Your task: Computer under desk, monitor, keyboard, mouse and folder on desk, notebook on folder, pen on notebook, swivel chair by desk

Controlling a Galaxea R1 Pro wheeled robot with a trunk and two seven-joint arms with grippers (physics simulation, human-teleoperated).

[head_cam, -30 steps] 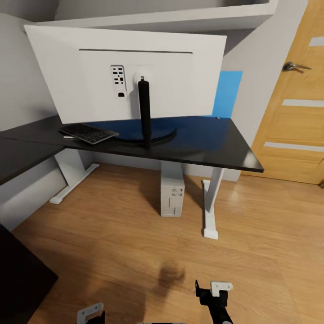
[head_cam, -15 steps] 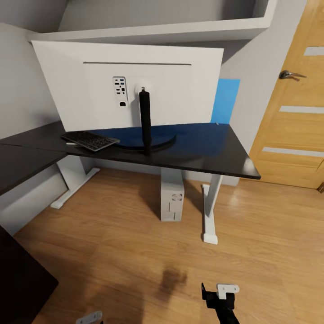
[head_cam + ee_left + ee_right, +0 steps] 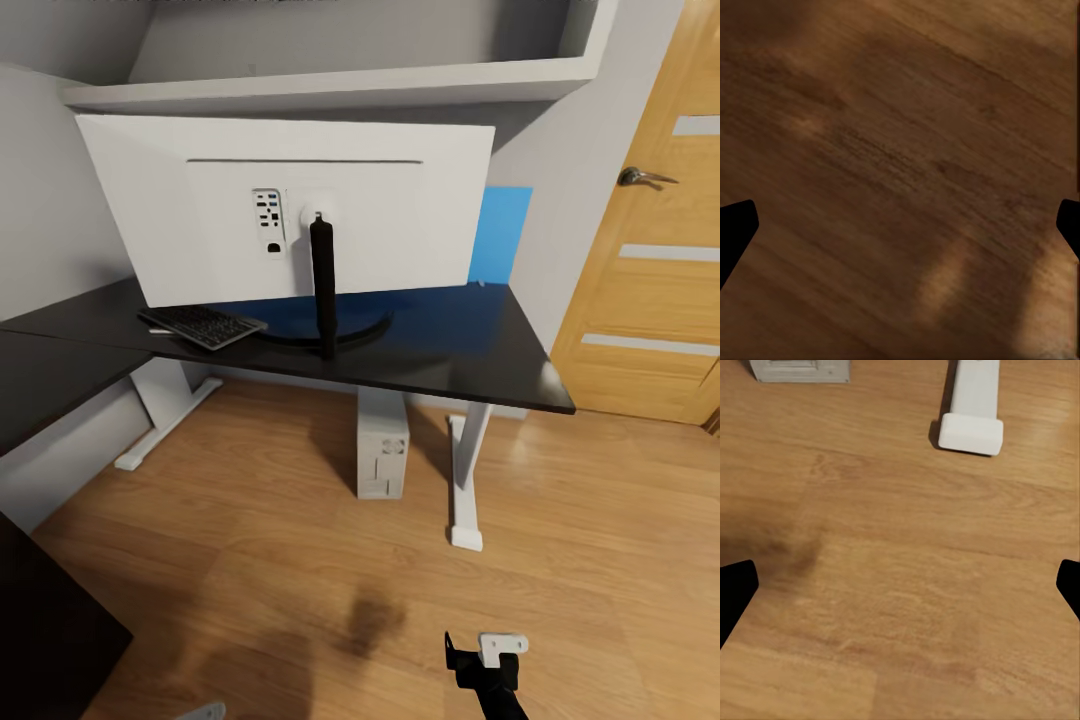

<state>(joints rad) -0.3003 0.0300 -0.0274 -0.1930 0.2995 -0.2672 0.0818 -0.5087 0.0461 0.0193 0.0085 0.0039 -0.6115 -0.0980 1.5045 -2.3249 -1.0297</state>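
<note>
On the table (image 3: 480, 350), the monitor (image 3: 290, 205) stood back-on, the keyboard (image 3: 203, 325) touching its base at nine o'clock, a blue panel on the wall at two o'clock. Both claws (image 3: 900, 225) (image 3: 900, 585) hung open, empty, over the floor. The folder looked light, stiff and slippery; I'd pinch its top edge.

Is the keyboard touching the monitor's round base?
Cannot tell. In the head view the keyboard lies on the desk with its near corner right at the rim of the monitor base, and no gap or contact shows plainly.
</note>
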